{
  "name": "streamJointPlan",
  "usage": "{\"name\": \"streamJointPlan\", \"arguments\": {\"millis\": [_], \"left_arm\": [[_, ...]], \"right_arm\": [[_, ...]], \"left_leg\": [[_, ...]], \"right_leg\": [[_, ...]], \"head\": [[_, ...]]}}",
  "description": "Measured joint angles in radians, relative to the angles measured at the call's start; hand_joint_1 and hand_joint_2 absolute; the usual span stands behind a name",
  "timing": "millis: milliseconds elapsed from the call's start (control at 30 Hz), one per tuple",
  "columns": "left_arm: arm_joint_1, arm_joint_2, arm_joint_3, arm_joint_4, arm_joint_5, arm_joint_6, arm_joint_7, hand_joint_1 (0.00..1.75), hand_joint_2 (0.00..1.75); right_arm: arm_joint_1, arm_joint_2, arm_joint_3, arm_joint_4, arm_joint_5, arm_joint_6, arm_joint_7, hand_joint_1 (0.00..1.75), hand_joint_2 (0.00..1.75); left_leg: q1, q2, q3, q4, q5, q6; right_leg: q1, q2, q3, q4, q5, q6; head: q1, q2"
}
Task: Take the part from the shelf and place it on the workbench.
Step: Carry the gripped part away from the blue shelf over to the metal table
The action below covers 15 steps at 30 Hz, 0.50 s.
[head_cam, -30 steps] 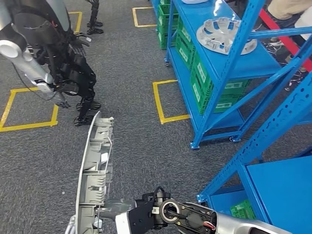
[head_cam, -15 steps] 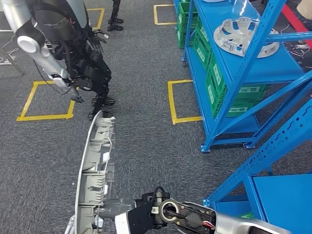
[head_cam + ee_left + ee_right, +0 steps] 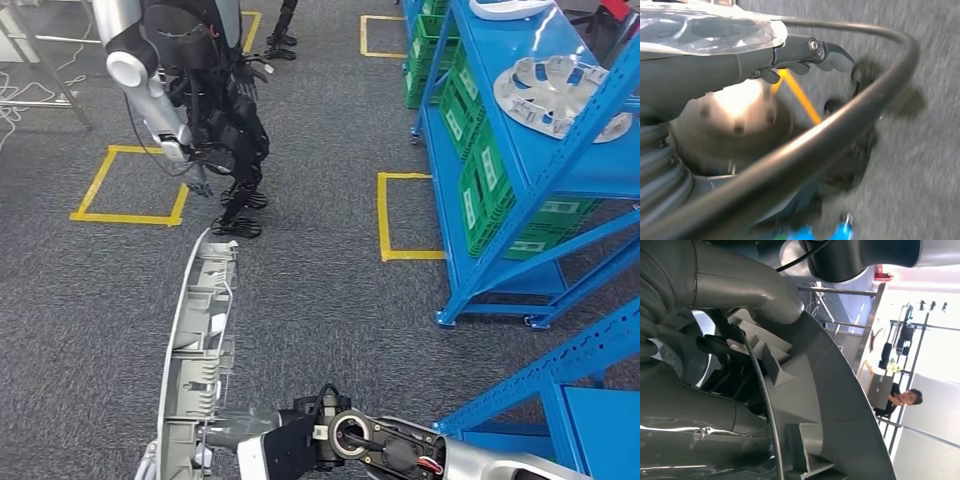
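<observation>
The part [image 3: 198,340] is a long, curved grey plastic panel with ribs and clips on its inner face. It stands almost upright over the carpet, low in the head view. My right hand [image 3: 260,445] grips its lower end, with the silver arm coming in from the lower right. In the right wrist view the thick grey thumb and dark fingers [image 3: 719,347] of my right hand [image 3: 734,290] wrap around the ribbed part [image 3: 828,390]. My left hand [image 3: 753,55] hangs over the carpet, its fingers stretched out with nothing in them, behind a black cable loop.
Another humanoid robot [image 3: 204,90] stands at the back left beside a yellow floor square [image 3: 128,185]. Blue shelves [image 3: 528,170] on the right hold green crates [image 3: 483,180] and silver wheel covers [image 3: 558,95]. A nearer blue shelf [image 3: 558,370] is at lower right. A seated person [image 3: 904,397] is far off.
The whole picture has shifted: the camera swung left, so the shelves and the other robot slid right. The part stays the same in my right hand.
</observation>
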Motion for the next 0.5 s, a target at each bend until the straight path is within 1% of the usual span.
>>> {"name": "streamJointPlan", "arguments": {"millis": [33,67,100,133,167,200,233,267,300,333,367,400,433,467,500], "left_arm": [[-0.001,0.002,-0.016,0.000,-0.002,0.001,0.002,0.00,1.75],[-0.001,0.003,-0.029,0.000,-0.003,0.001,0.003,0.00,1.75],[-0.002,0.004,-0.041,0.000,-0.004,0.001,0.005,0.00,1.75],[-0.002,0.005,-0.052,0.000,-0.007,0.002,0.009,0.00,1.75],[-0.002,0.007,-0.061,0.000,-0.012,0.003,0.016,0.00,1.75],[-0.003,0.009,-0.072,0.000,-0.021,0.003,0.025,0.00,1.75],[-0.004,0.011,-0.083,0.000,-0.031,0.004,0.035,0.00,1.75],[-0.006,0.014,-0.094,0.000,-0.040,0.003,0.043,0.00,1.75],[-0.007,0.018,-0.103,0.000,-0.046,0.002,0.049,0.00,1.75],[-0.007,0.021,-0.111,0.000,-0.049,0.001,0.053,0.00,1.75],[-0.006,0.025,-0.119,0.000,-0.051,0.000,0.055,0.00,1.75],[-0.005,0.028,-0.126,0.000,-0.051,-0.001,0.057,0.00,1.75],[-0.005,0.030,-0.132,0.000,-0.052,-0.003,0.058,0.00,1.75],[-0.005,0.031,-0.138,0.000,-0.052,-0.005,0.058,0.00,1.75],[-0.006,0.031,-0.143,0.000,-0.053,-0.007,0.059,0.00,1.75]], "right_arm": [[0.001,0.000,0.000,0.000,0.000,0.000,0.000,1.75,1.75],[0.003,0.000,0.000,0.000,0.000,-0.001,0.000,1.75,1.75],[0.004,-0.001,0.000,0.000,0.000,-0.001,0.001,1.75,1.75],[0.005,-0.001,0.000,0.000,0.000,-0.001,0.001,1.75,1.75],[0.006,-0.001,0.000,0.000,-0.001,-0.001,0.002,1.75,1.75],[0.005,-0.001,0.000,0.000,-0.002,-0.001,0.003,1.75,1.75],[0.005,-0.001,0.000,-0.001,-0.003,0.000,0.004,1.75,1.75],[0.004,-0.001,0.000,-0.001,-0.005,0.000,0.004,1.75,1.75],[0.004,-0.001,0.000,-0.001,-0.007,0.000,0.005,1.75,1.75],[0.004,-0.001,0.001,-0.001,-0.008,0.000,0.006,1.75,1.75],[0.003,-0.001,0.001,-0.001,-0.009,0.000,0.006,1.75,1.75],[0.003,0.000,0.001,-0.001,-0.009,0.000,0.006,1.75,1.75],[0.003,0.000,0.001,-0.001,-0.009,0.000,0.006,1.75,1.75],[0.003,0.000,0.001,-0.001,-0.010,-0.001,0.006,1.75,1.75],[0.003,0.000,0.001,-0.001,-0.010,-0.002,0.007,1.75,1.75]], "left_leg": [[-0.001,-0.006,0.000,0.000,0.000,0.003],[-0.002,-0.013,0.000,0.001,0.000,0.004],[-0.002,-0.021,0.001,0.001,-0.001,0.004],[-0.002,-0.030,0.002,0.001,-0.001,0.004],[-0.001,-0.041,0.005,0.002,-0.002,0.003],[0.000,-0.050,0.006,0.002,-0.003,0.001],[0.000,-0.060,0.006,0.003,-0.004,-0.003],[0.000,-0.068,0.004,0.004,-0.003,-0.008],[0.000,-0.076,0.001,0.004,-0.001,-0.014],[0.001,-0.083,-0.003,0.002,0.003,-0.021],[0.002,-0.090,-0.005,-0.001,0.007,-0.028],[0.002,-0.088,-0.007,-0.001,0.007,-0.034],[0.002,-0.075,-0.015,0.014,-0.003,-0.039],[0.002,-0.056,-0.032,0.049,-0.024,-0.042],[0.002,-0.035,-0.061,0.108,-0.056,-0.045]], "right_leg": [[0.000,0.007,-0.034,0.074,-0.031,0.000],[0.000,0.011,-0.063,0.132,-0.049,0.000],[0.000,0.012,-0.079,0.160,-0.049,-0.001],[0.000,0.014,-0.076,0.147,-0.027,-0.002],[-0.001,0.018,-0.055,0.094,0.011,-0.004],[-0.002,0.032,-0.025,0.020,0.051,-0.007],[-0.003,0.049,0.005,-0.050,0.081,-0.010],[-0.003,0.064,0.027,-0.101,0.097,-0.012],[-0.003,0.075,0.040,-0.126,0.099,-0.014],[-0.001,0.074,0.044,-0.132,0.097,-0.017],[0.000,0.068,0.047,-0.136,0.099,-0.023],[-0.001,0.059,0.050,-0.142,0.103,-0.029],[-0.003,0.050,0.053,-0.149,0.109,-0.036],[-0.005,0.040,0.055,-0.157,0.113,-0.042],[-0.003,0.030,0.056,-0.161,0.116,-0.046]], "head": [[0.003,0.000],[0.005,0.000],[0.006,0.000],[0.006,0.000],[0.007,0.000],[0.009,0.000],[0.009,0.000],[0.009,0.000],[0.008,0.000],[0.006,0.000],[0.005,0.000],[0.004,0.000],[-0.001,0.000],[-0.007,0.000],[-0.013,0.000]]}}
